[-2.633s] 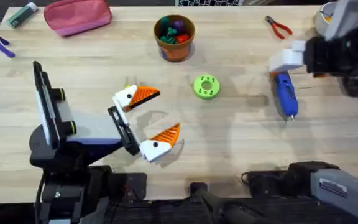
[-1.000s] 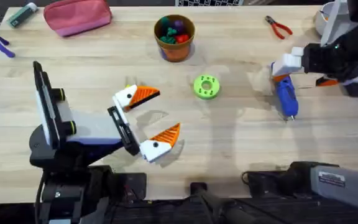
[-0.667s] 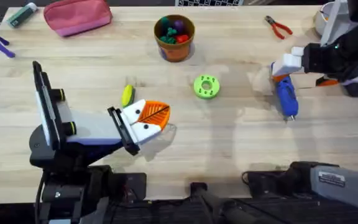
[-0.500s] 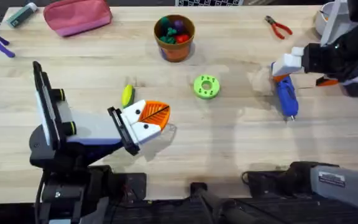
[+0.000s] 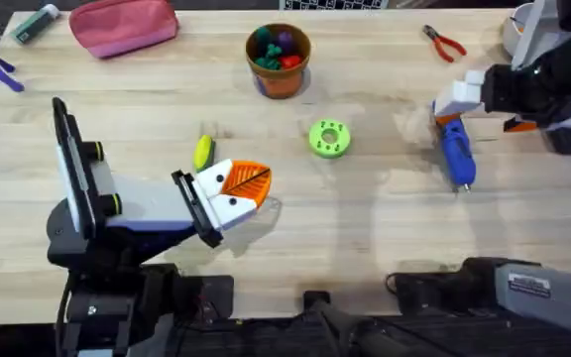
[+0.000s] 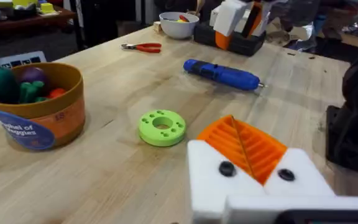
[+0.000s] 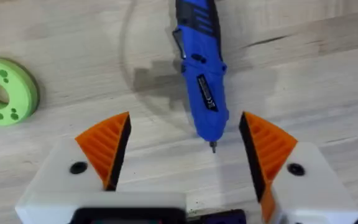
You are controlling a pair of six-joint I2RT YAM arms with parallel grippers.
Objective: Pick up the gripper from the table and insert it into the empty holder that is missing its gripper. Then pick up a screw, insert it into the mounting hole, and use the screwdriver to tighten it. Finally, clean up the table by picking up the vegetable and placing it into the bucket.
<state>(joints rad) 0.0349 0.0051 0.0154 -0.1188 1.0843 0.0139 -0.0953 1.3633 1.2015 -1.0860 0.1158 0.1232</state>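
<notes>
Along the worktop's far edge lie one pink pouch (image 5: pixel 124 26) near the left corner, one bucket (image 5: pixel 279 58) of toy vegetables at the middle, and one pair of red-handled pliers (image 5: pixel 444 43) toward the right corner. One yellow-green vegetable (image 5: pixel 202 152) lies left of centre, just beside the left gripper (image 5: pixel 247 182), whose two orange pads (image 6: pixel 244 148) are pressed together with nothing between them. One green holed disc (image 5: pixel 328 138) sits at the centre. One blue screwdriver (image 5: pixel 455 152) lies toward the right edge, its metal tip pointing at the near edge. The right gripper (image 7: pixel 188 148) hovers over the screwdriver's tip, two orange fingers (image 7: pixel 107 146) spread wide, touching nothing.
</notes>
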